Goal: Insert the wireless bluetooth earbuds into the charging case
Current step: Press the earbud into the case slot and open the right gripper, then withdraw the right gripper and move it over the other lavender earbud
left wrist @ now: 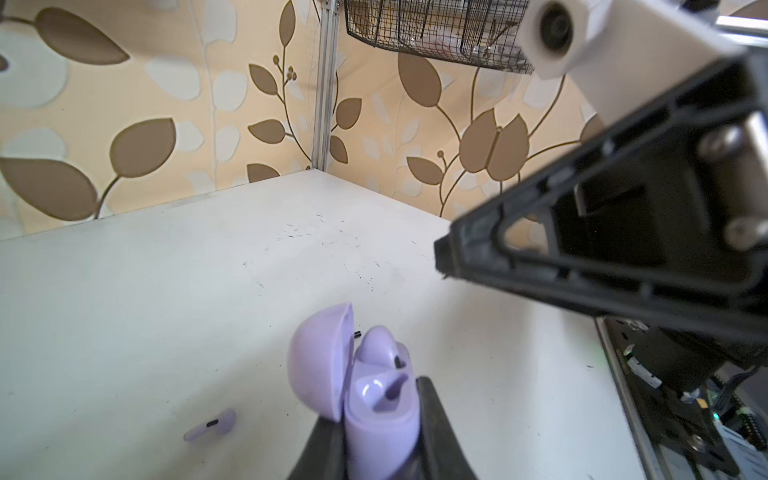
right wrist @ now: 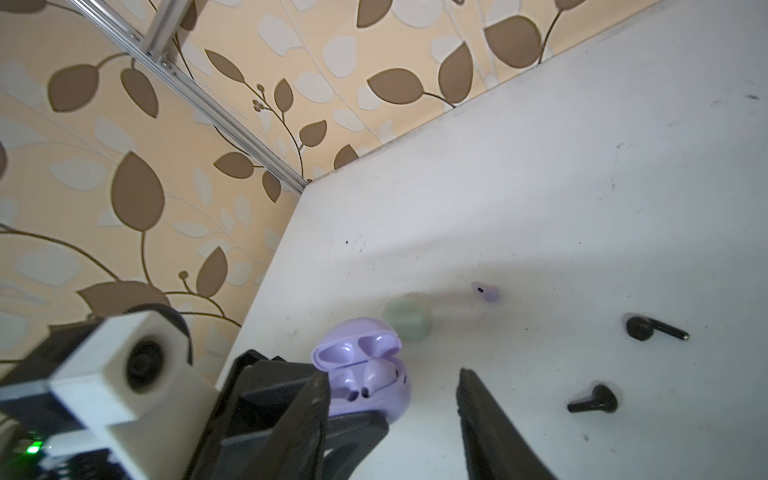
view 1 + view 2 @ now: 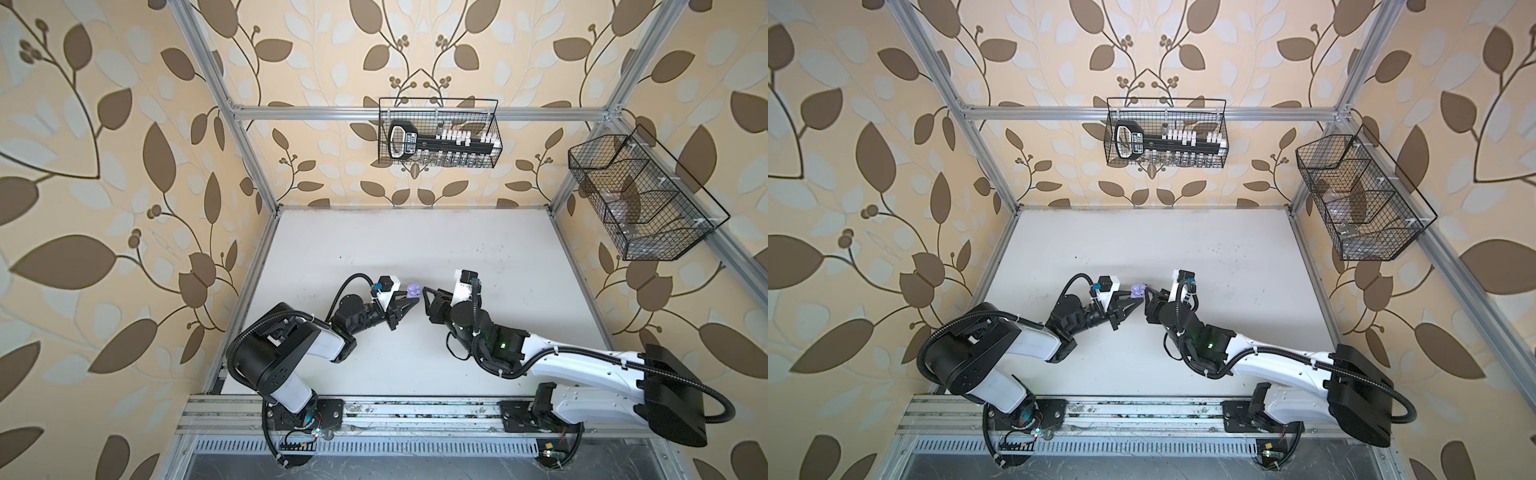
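— Checking the arms first: how do they sit?

— Both reach in to the middle of the worktop, with the tips almost meeting. My left arm is folded at the elbow, and my right arm is sharply folded too. The left tool is clamped on the lilac case, with its fingers on either side of the lower half. The right tool stands just beside that case, jaws apart, gripping nothing.

— And the case itself?

— Its lid is hinged open and the inside is glossy. One seated bud, lilac, stands in a socket with its head proud of the rim. The socket next to it is empty. A loose bud, also lilac, lies on the worktop beyond the case. The near black bud lies close to a finger of my right tool. The far black bud lies apart from it, and both are well clear of the lilac case. A mint case sits just beside the open lid.

— Anything you can't read?

— Plenty. The mint case is blurred, so I can't tell whether it is open. My left wrist view cuts the fingers off at the frame edge, but the lilac case hangs above the worktop. In both top views only a lilac patch shows between the tools, and I can't pick out the loose buds there.
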Motion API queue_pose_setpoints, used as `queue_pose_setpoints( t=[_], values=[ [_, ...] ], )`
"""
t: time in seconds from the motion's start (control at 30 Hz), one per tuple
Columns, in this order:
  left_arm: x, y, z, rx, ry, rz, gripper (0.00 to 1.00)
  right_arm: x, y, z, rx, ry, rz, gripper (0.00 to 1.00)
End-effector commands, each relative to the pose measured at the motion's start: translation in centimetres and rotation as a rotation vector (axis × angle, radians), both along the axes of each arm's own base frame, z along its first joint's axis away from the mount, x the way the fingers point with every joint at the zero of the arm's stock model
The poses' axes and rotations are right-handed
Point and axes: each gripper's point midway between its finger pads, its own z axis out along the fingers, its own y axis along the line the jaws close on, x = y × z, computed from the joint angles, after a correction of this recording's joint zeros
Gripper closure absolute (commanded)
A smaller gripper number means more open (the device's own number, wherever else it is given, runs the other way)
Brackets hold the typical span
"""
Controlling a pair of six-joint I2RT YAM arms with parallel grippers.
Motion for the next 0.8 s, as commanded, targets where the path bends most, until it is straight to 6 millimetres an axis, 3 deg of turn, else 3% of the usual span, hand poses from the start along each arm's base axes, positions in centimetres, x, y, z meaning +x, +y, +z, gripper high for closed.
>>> queue_pose_setpoints(
  t=[0.0, 0.13, 0.33, 0.4, 0.5, 0.63, 0.77],
  values=[
    [0.5, 1.7, 1.8, -0.013, -0.112, 0.064, 1.0, 0.5, -1.6, -0.5, -0.093, 0.029, -0.013, 0.43],
    [1.8, 4.2, 1.5, -0.02, -0.081, 0.119, 1.0, 2.5, -2.7, -2.5, -0.203, 0.129, -0.01, 0.41],
    [3.8, 6.2, -0.1, -0.001, -0.033, 0.195, 1.0, 6.5, -1.8, -8.1, -0.461, 0.361, 0.064, 0.43],
    [4.4, 6.6, -0.6, 0.001, -0.012, 0.219, 1.0, 7.6, -0.5, -10.2, -0.504, 0.42, 0.11, 0.46],
    [4.7, 7.1, -0.7, 0.001, -0.005, 0.237, 1.0, 8.8, 1.2, -12.7, -0.551, 0.466, 0.155, 0.48],
    [4.4, 7.8, -0.6, 0.007, -0.018, 0.266, 1.0, 9.7, 1.8, -15.8, -0.622, 0.525, 0.156, 0.5],
    [4.6, 7.9, -0.9, 0.009, -0.008, 0.26, 1.0, 9.8, 2.4, -16.9, -0.635, 0.536, 0.172, 0.5]
  ],
)
